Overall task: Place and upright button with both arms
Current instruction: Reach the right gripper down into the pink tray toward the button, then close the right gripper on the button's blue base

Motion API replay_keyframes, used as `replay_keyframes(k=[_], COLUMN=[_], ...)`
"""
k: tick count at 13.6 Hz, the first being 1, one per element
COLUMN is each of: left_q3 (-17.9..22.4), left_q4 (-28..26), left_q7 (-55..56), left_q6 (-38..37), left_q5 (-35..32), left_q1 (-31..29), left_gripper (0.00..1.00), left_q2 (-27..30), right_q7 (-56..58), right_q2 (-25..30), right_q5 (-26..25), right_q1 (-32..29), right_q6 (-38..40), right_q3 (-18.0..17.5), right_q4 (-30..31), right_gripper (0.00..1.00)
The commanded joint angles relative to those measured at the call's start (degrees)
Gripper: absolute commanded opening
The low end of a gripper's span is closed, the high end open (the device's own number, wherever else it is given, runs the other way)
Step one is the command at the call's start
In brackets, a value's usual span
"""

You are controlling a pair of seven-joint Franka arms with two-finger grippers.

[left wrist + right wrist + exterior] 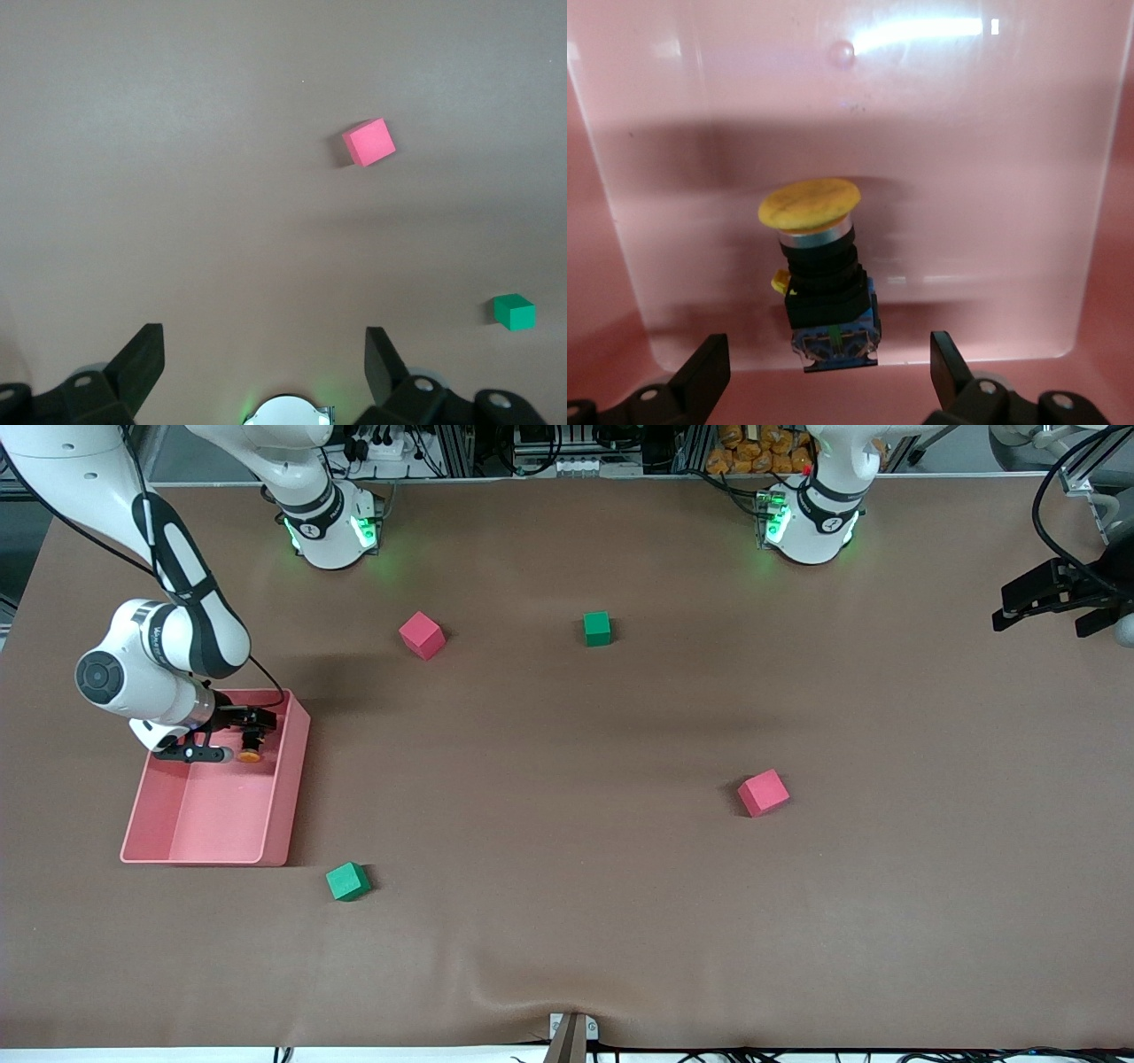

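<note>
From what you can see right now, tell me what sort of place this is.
Most likely a robotics lab set up for manipulation trials: two bench-mounted arms, with the right gripper open in a pink bin over a button, the left gripper waiting, foam cubes scattered on a brown mat.

Brown cloth covers table (567, 957); cables and metal framing (496, 447) along its base-side edge; soft even light.

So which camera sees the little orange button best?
The right wrist view: the button is near its middle, lying in the pink tray, cap and black body clear. The front view shows only a tiny orange dot. The left wrist view misses it.
</note>
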State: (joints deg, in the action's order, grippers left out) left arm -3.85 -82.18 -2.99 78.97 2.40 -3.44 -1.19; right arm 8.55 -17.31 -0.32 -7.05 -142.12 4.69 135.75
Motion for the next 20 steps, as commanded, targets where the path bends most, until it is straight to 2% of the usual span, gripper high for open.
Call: replay_keyframes(k=[1,4,20], left_q3=[-0.5,-0.5,-0.4], left_q4=[0.4,0.4,0.3], left_q7=[-0.7,-0.8,-0.8], left_q6=[-0.7,-0.7,-0.7], left_q5=[-1.1,-1.1,-1.1], left_q1=[-0.5,-0.6,-0.6], left_gripper=[1.00,1.00,1.00], left_q2=[0.0,0.1,0.0], right_q7=[0.7,0.7,0.8], right_q2=[-1.6,-3.1,-3.9], right_q5=[-0.7,-0.7,-0.7], right_q1=[-1.4,-1.3,-1.3], right_q6=[-4.2,-6.5,-6.3], right_q3=[-0.7,-0.7,-0.7], right_q4=[1.3,1.3,1.4], right_gripper=[1.00,1.00,0.98])
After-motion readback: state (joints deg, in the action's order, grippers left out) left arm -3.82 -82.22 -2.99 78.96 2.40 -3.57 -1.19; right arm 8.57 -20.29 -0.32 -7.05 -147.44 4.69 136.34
